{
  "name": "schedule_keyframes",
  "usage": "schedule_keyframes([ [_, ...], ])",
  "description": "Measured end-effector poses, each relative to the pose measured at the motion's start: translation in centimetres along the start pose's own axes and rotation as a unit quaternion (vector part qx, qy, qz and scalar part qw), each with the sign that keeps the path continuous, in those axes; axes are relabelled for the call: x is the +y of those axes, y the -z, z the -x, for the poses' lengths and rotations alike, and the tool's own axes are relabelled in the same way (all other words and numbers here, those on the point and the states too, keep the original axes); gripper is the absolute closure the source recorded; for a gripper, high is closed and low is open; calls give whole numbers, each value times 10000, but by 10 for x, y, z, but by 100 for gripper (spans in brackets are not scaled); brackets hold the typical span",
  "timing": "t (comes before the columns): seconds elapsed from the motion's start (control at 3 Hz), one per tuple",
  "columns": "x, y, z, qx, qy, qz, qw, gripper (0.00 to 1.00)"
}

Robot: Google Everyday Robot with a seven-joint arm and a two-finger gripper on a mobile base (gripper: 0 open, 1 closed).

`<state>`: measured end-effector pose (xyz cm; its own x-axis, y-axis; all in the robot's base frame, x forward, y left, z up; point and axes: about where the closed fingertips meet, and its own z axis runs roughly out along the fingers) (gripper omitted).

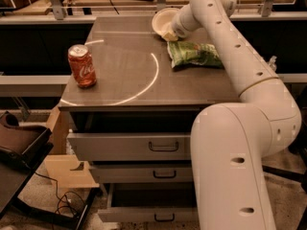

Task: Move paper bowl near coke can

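The off-white paper bowl (162,18) sits at the far edge of the grey table top (124,66), near its middle. The red coke can (82,65) stands upright near the front left corner, well apart from the bowl. My gripper (170,34) is at the end of the white arm that reaches in from the right. It is low over the table at the bowl's near right rim, between the bowl and the chip bag. The arm hides part of the bowl's right side.
A green chip bag (194,54) lies on the table right of centre, just under the arm. A white arc is painted on the table top. Drawers (144,147) sit below the front edge. A dark chair (19,147) stands at lower left.
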<state>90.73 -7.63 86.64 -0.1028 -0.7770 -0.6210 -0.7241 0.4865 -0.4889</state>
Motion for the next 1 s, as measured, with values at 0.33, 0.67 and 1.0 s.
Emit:
schedule_keyframes([
  [0.33,2,-3,0,6,1,25,10000,87],
  [0.67,6,-8,-1,19,14,59,10000,100],
  [1.0,6,-8,-1,19,16,60,10000,100],
])
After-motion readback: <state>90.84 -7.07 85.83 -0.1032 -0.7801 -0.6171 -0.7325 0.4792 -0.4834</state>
